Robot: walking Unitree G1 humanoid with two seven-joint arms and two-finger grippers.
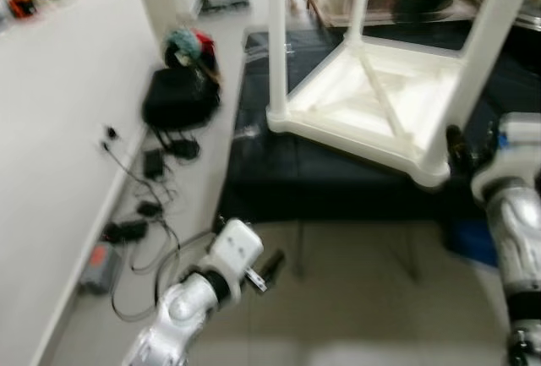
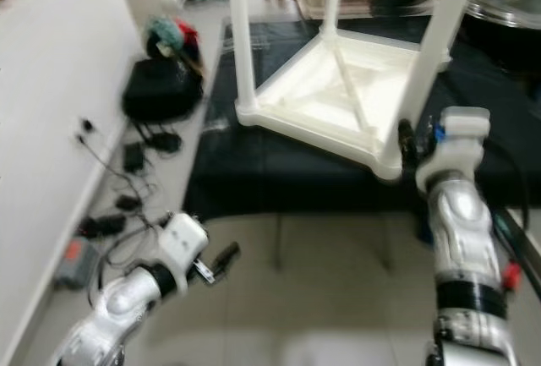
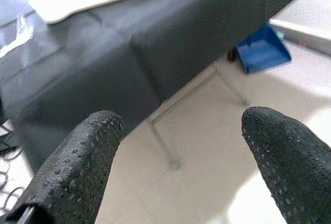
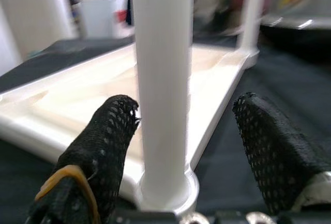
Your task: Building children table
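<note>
A white children's table (image 1: 372,100) lies upside down on a black-covered platform (image 1: 321,176), with its legs (image 1: 277,36) standing up. My right gripper (image 4: 186,115) is open just short of the near right leg (image 4: 163,79). One finger (image 4: 111,131) sits close to the leg and the other stands well apart. In the left eye view that gripper (image 1: 457,145) is at the table's near right corner. My left gripper (image 1: 272,263) is open and holds nothing, high over the tiled floor in front of the platform.
A white wall runs along the left. At its foot lie a black bag (image 1: 177,95), tangled cables and chargers (image 1: 139,214) and an orange-grey device (image 1: 100,266). A blue dustpan (image 3: 264,53) lies under the platform, beside its thin metal legs (image 3: 165,146).
</note>
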